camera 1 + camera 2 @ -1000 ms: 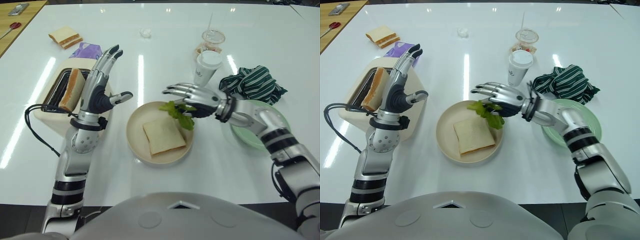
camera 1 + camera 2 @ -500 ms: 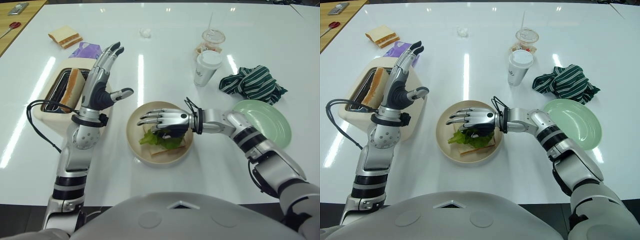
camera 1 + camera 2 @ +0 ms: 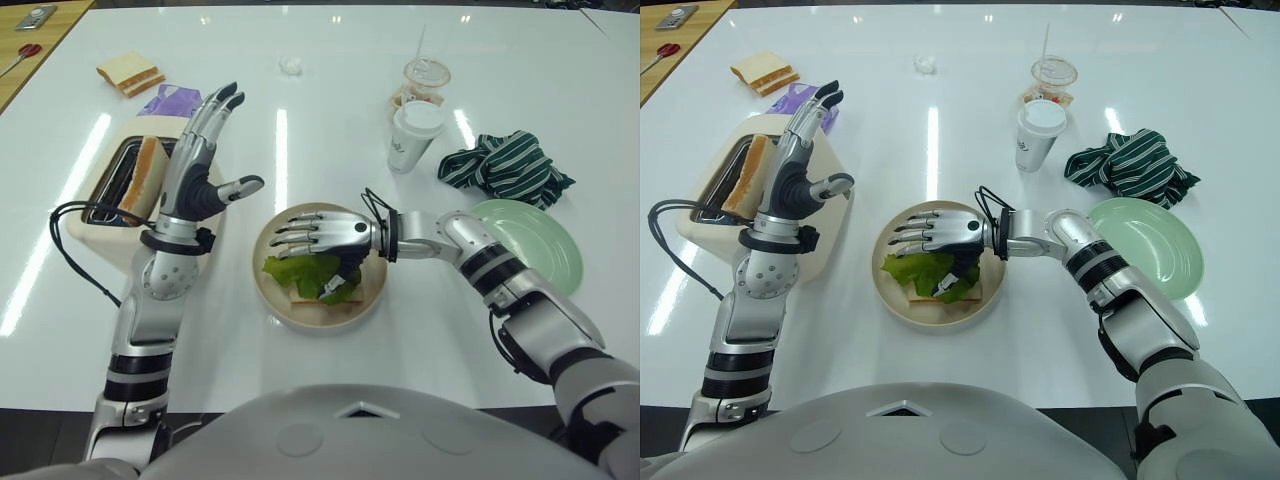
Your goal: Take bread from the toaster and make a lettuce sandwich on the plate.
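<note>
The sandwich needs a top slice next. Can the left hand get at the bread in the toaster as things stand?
Probably yes. The left hand is open and upright right beside the toaster, the bread slice sticks up out of the slot, and nothing lies over it.

Silver-grey arms (image 3: 148, 325) are wearing black joint bands; the left hand (image 3: 195, 170) is showing dark fingertips (image 3: 231, 96); a black cable (image 3: 372, 203) is seemingly looping behind the right hand (image 3: 325, 233).

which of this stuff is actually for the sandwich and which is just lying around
For the job: toaster, bread slice in it, beige plate, lettuce.
Lying about: green plate, striped cloth, lidded cup, straw cup, stacked bread, purple packet, scissors.
</note>
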Robot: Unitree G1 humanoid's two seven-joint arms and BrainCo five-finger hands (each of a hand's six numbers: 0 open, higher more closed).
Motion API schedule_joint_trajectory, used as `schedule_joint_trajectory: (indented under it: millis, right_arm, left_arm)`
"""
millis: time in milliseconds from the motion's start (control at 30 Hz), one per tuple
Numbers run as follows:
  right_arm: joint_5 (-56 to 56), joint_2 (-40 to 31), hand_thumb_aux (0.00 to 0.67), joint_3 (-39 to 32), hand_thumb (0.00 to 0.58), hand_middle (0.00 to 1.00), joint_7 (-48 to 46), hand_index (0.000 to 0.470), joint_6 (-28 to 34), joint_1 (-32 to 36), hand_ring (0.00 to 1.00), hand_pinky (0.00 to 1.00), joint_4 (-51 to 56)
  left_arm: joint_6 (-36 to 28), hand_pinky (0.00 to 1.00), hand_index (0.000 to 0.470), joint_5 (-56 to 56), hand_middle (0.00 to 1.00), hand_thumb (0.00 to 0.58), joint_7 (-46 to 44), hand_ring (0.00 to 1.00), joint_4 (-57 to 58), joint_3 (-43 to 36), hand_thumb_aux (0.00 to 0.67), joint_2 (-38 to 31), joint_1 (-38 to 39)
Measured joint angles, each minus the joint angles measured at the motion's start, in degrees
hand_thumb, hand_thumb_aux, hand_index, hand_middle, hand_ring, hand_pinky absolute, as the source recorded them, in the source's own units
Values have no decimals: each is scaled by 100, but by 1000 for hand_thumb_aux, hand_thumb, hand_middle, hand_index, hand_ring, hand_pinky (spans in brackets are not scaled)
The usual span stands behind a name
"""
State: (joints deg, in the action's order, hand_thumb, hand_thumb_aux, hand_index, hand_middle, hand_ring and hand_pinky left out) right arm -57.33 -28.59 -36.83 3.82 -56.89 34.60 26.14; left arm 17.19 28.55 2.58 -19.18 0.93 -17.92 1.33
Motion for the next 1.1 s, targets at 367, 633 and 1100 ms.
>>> schedule_joint_trajectory:
  millis: [367, 633, 1100]
  right_arm:
    - [-192, -628, 0, 816, 0, 0, 718, 0, 404, 205, 0, 0, -1016]
    - [108, -1082, 0, 1536, 0, 0, 339, 0, 1093, -1434, 0, 0, -2965]
    - [200, -1049, 0, 1658, 0, 0, -40, 0, 1284, -1750, 0, 0, -3543]
  left_arm:
    - [-375, 0, 0, -84, 0, 0, -209, 0, -1185, 1489, 0, -513, 216]
    - [-1492, 0, 0, 1, 0, 0, -1552, 0, -877, 2694, 0, -1630, 996]
    - [-1800, 0, 0, 721, 0, 0, -1857, 0, -361, 2220, 0, -1961, 1490]
